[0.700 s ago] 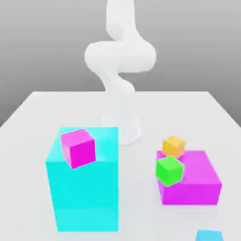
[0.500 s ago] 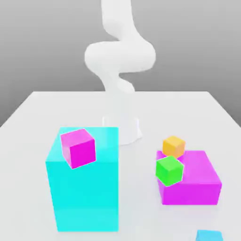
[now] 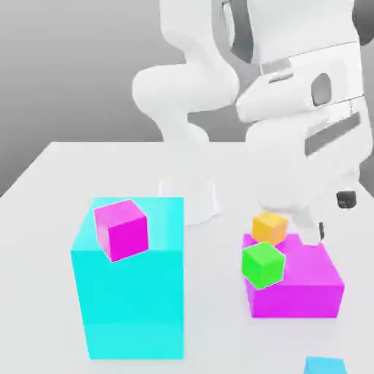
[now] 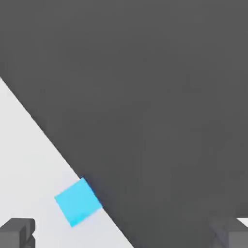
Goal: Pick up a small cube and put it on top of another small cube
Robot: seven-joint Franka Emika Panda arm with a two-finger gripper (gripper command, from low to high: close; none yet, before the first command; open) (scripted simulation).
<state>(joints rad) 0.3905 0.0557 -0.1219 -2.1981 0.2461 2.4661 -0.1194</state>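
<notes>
The small sky-blue cube (image 3: 323, 365) lies on the white table at the very front, toward the exterior view's right. In the hand view this sky-blue cube (image 4: 78, 201) sits close to the table's edge, with dark ground beyond. A small green cube (image 3: 263, 264) rests on the front corner of the flat magenta block (image 3: 310, 285). A small orange cube (image 3: 269, 227) sits just behind it. My gripper (image 3: 314, 232) hangs above the magenta block's rear, well back from the blue cube. In the hand view the gripper (image 4: 124, 235) is open, with nothing between its fingertips (image 4: 17, 232).
A tall cyan block (image 3: 131, 299) stands at the front on the exterior view's left, with a magenta cube (image 3: 121, 229) on top. The arm's base (image 3: 191, 197) rises behind it. The table edge runs right by the blue cube.
The arm has swung forward and down; its hand now looms over the magenta block on the exterior view's right. None of the cubes has moved.
</notes>
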